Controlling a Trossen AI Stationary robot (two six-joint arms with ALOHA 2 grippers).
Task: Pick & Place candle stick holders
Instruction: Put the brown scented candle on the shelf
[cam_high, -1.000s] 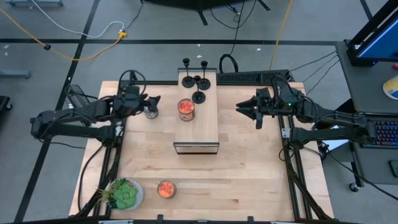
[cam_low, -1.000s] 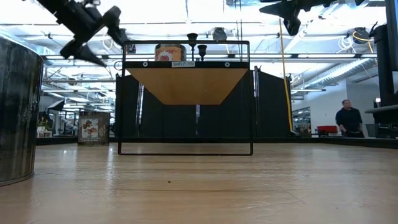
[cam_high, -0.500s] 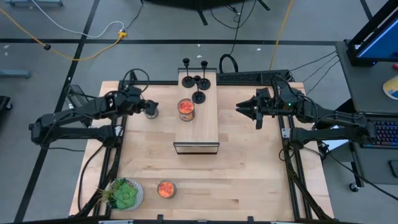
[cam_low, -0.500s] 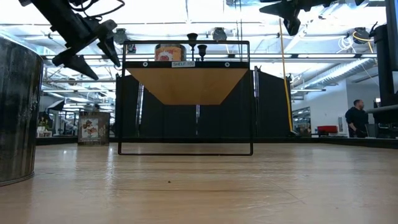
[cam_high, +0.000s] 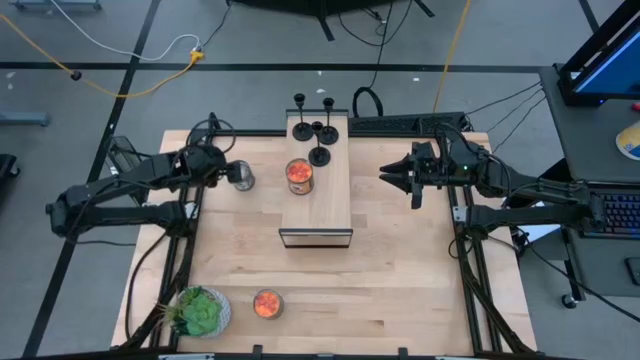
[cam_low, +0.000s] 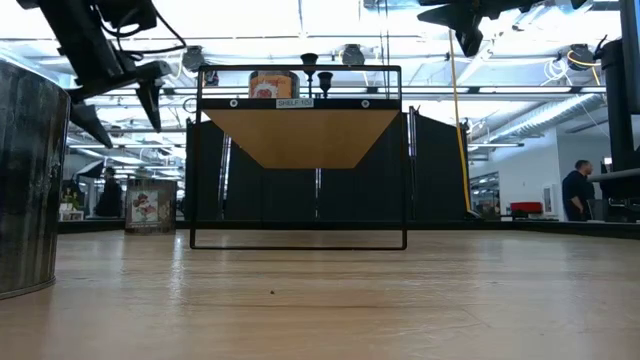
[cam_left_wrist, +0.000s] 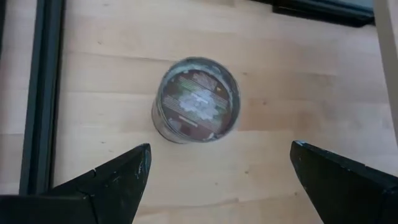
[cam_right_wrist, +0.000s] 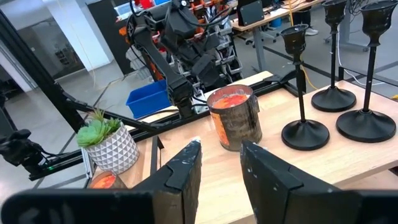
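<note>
Three black candle stick holders (cam_high: 319, 155) (cam_right_wrist: 305, 132) stand upright on their round bases at the far end of a wooden shelf (cam_high: 320, 205) in the middle of the table. My left gripper (cam_left_wrist: 217, 171) (cam_high: 222, 167) hangs open near the table's left edge, tipped down over a small tin can (cam_left_wrist: 196, 102) (cam_high: 241, 177) that stands on the table; it touches nothing. My right gripper (cam_right_wrist: 221, 163) (cam_high: 388, 175) is held level to the right of the shelf, pointing at the red candle jar on it, its fingers a narrow gap apart with nothing between them.
A glass jar with a red candle (cam_high: 299, 175) (cam_right_wrist: 234, 118) stands on the shelf just in front of the holders. A succulent in a white pot (cam_high: 200, 312) and another red candle jar (cam_high: 267, 303) sit at the table's near left. A person (cam_low: 578, 190) stands in the room beyond.
My left gripper has drawn back toward the table's left edge, sunk a little and tipped its fingers downward, so the tin can now shows clear of it. It stays open. The tin can and the holders have not moved.
</note>
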